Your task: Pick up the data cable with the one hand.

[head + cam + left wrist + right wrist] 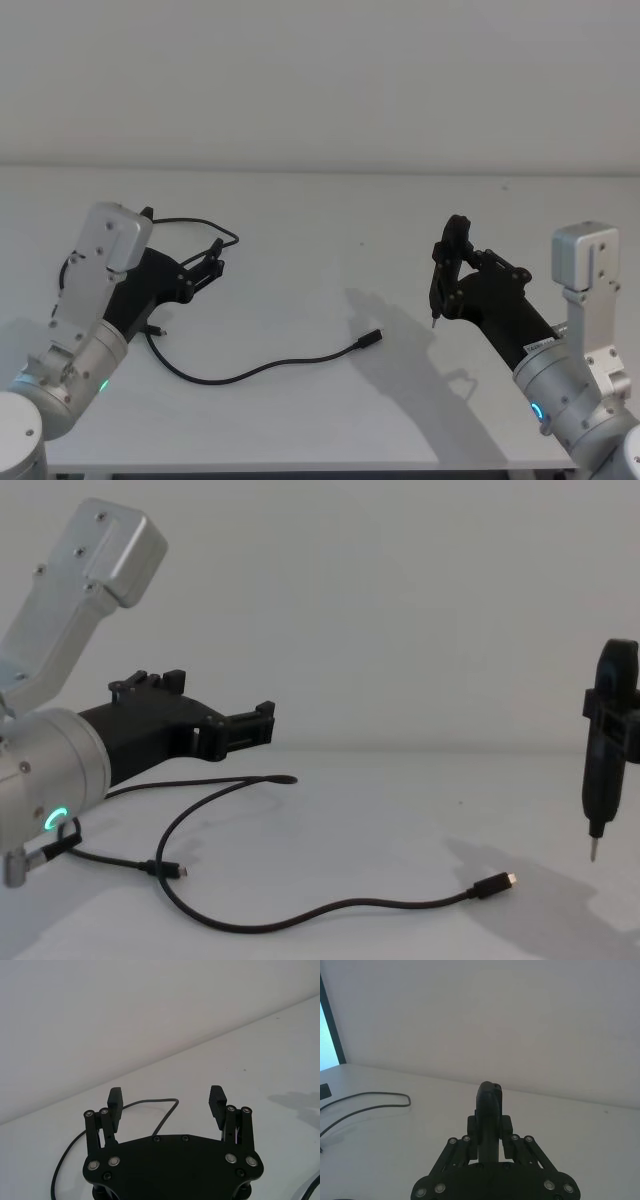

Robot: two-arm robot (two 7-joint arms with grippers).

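Observation:
The data cable (250, 372) is a thin black line lying in loose curves on the white table. One plug (371, 339) rests near the table's middle, and a loop (205, 224) runs back under my left arm. In the chest view the data cable (330, 908) lies flat, with its silver-tipped plug (495, 883) to the right. My left gripper (212, 262) hangs open above the loop, clear of the cable, with nothing between its fingers (115, 1097). My right gripper (450, 268) is raised at the right, shut on a narrow black tool (605, 740) with a thin metal tip.
The white table (330, 210) runs back to a plain white wall. A second small plug (170, 870) of the cable lies near my left arm's base. The tool's tip (592, 855) hangs a little above the table surface.

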